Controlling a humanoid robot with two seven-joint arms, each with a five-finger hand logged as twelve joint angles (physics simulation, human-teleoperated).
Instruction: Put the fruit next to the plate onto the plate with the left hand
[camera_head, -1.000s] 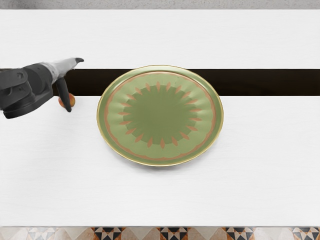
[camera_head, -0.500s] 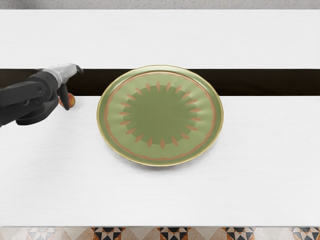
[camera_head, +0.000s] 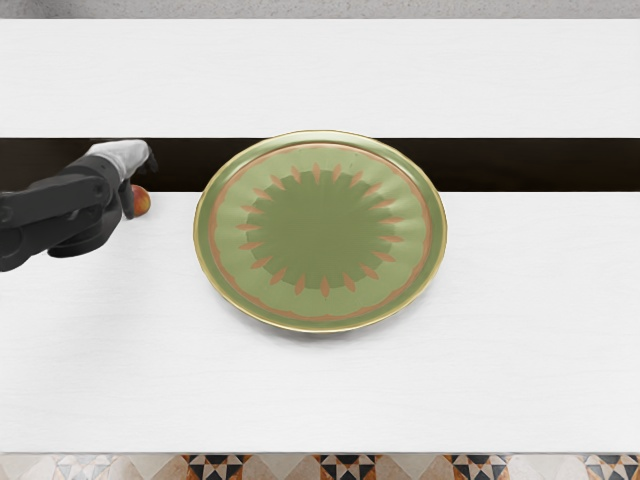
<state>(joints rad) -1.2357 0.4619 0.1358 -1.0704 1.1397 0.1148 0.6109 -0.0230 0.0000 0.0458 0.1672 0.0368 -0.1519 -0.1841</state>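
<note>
A small orange-red fruit (camera_head: 142, 202) lies on the white table just left of the green plate (camera_head: 225, 190), at the edge of the dark gap. My left hand (camera_head: 133, 186) comes in from the left and sits over the fruit, its fingers curled down around it and a dark thumb pressed on its left side. Only the left side of the fruit is hidden by the hand. The plate, gold-rimmed with an orange leaf pattern, holds nothing.
A dark gap (camera_head: 520, 165) runs across the table behind the plate and under the hand. White tabletop (camera_head: 320, 390) stretches in front of the plate, and a patterned floor shows at the bottom edge.
The left hand's outstretched fingers have curled down onto the fruit and the forearm has dropped lower. The fruit and plate have stayed in place.
</note>
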